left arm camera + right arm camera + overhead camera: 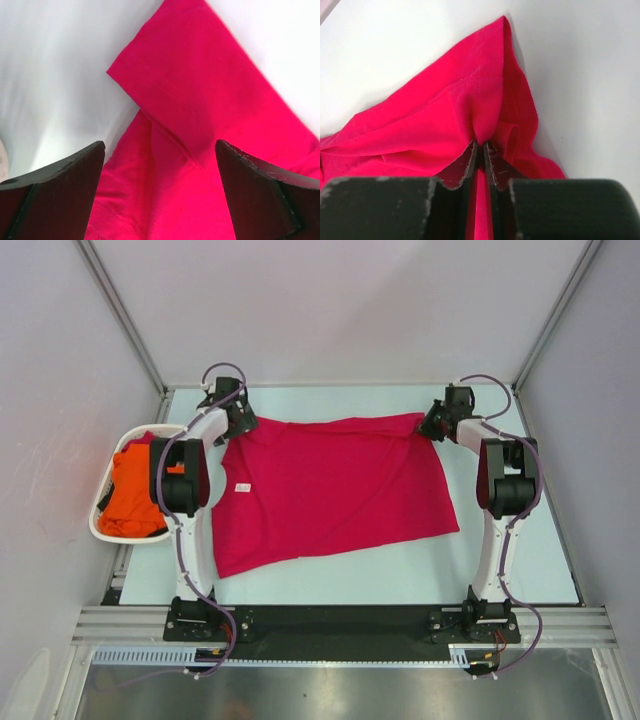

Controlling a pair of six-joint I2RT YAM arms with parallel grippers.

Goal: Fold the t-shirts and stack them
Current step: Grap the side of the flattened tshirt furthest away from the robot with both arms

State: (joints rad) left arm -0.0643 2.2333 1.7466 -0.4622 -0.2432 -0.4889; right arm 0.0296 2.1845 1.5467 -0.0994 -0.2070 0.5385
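At least three t-shirts are in view. One crimson red soft cloth t-shirt (330, 490) lies spread almost flat on the middle of the pale table (520, 560). It lies sideways, with its small white neck label (241, 487) toward the table's left side, and it has gentle wrinkles across the cloth. The bright orange cloth t-shirt (135, 495) lies crumpled in the white oval plastic basket (104, 531), which sits at the left edge of the table.

The left gripper (160, 150) is at the far left corner of the red shirt, with its two black fingers (65, 185) spread wide. A short sleeve (200, 90) of the shirt lies flat on the table under the gap between them, and nothing is held. The right gripper (480, 150) is at the far right corner of the shirt. Its jaws are pressed together on a pinched fold of the red cloth, which rises there into a small ridge.

The left arm (190, 530) passes between the basket and the red shirt, and in the top view it covers part of the shirt's left edge.
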